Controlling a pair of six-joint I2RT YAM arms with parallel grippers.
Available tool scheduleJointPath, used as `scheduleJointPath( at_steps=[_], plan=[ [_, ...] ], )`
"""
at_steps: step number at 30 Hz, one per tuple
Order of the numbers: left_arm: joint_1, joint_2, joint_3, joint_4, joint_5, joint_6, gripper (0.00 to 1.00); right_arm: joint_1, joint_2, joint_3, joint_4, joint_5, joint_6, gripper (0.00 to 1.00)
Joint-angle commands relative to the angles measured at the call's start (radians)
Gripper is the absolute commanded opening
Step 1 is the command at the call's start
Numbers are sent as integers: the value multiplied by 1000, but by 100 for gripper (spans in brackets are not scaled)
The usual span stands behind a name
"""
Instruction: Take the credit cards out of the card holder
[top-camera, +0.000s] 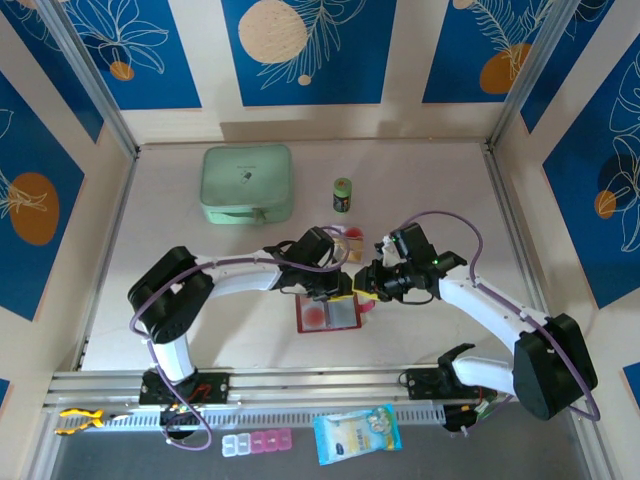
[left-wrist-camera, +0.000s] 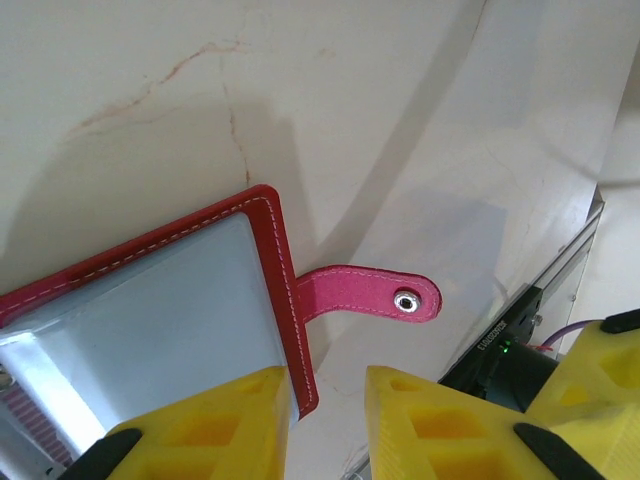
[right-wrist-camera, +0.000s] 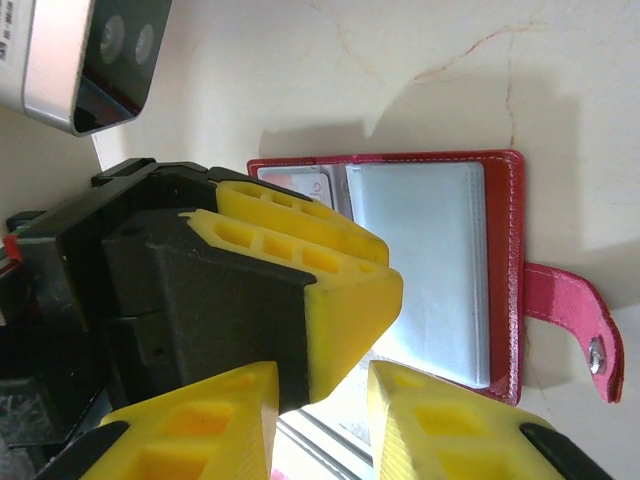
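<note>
The card holder lies open on the desk, just at 6 o'clock from both pincers. The left pincer hangs over its stitched edge, fingers slightly apart and clamping nothing, with the snap tab pointing to 3 o'clock. The right pincer is likewise apart and empty. A whitish credit card sits in a sleeve.

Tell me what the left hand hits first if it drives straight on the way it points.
The left hand would likely meet the card holder's red right border first, beside the snap tab; the table lies just beneath. Depth is unclear.
</note>
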Motion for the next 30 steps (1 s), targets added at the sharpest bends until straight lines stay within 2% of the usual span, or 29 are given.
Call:
scheduleJointPath(
  at_steps=[1, 10, 16, 30],
  plan=[
    [15, -45, -34, -27, -6, 22, 25, 5, 7, -15, 8, -24, 10, 30],
    [71, -188, -190, -19, -46, 20, 23, 75, 110, 29, 55, -20, 33, 29],
    [97, -269, -313, 14, -66, -2, 16, 153, 226, 96, 72, -9, 36, 27],
    [132, -313, -417, 10, -86, -8, 6, 237, 403, 144, 138, -23, 47, 23]
  ],
)
